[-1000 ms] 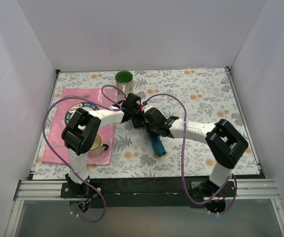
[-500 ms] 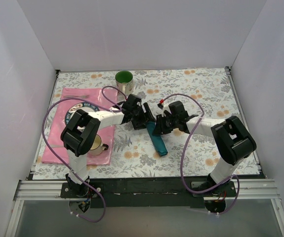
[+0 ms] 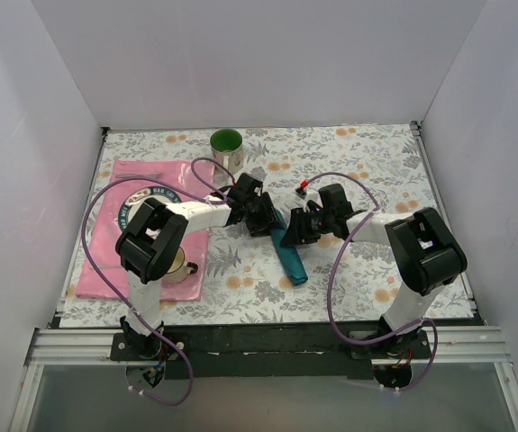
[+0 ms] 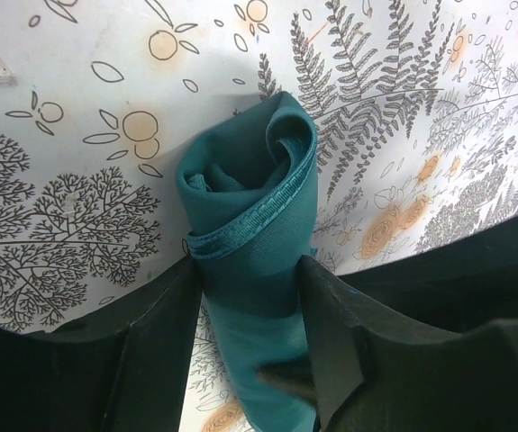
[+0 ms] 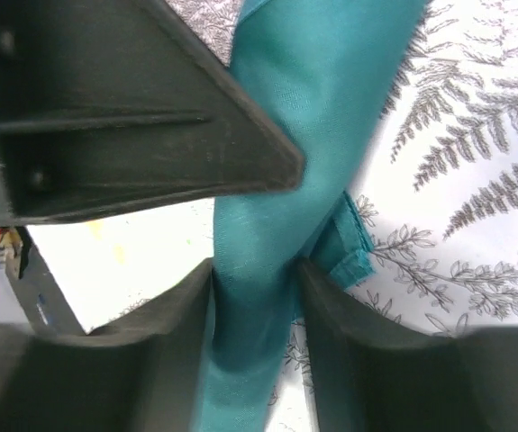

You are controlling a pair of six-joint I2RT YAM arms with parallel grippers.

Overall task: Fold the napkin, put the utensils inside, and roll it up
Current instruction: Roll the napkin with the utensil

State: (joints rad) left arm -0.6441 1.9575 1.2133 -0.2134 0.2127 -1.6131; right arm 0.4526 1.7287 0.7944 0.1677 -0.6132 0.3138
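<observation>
The napkin lies rolled into a slim teal tube on the flowered tablecloth, mid-table. Its spiral end shows in the left wrist view. My left gripper is at the roll's far end, and its jaws press both sides of the cloth. My right gripper comes in from the right just below it, with its fingers opening around the napkin. A loose hemmed corner sticks out beside the right finger. The utensils are hidden.
A green mug stands at the back. A pink placemat on the left carries a round plate and a small mug, partly under the left arm. White walls close in three sides.
The right gripper has turned in place and is now opening around the roll. The left jaws have narrowed onto the roll's end. The roll has shifted slightly.
</observation>
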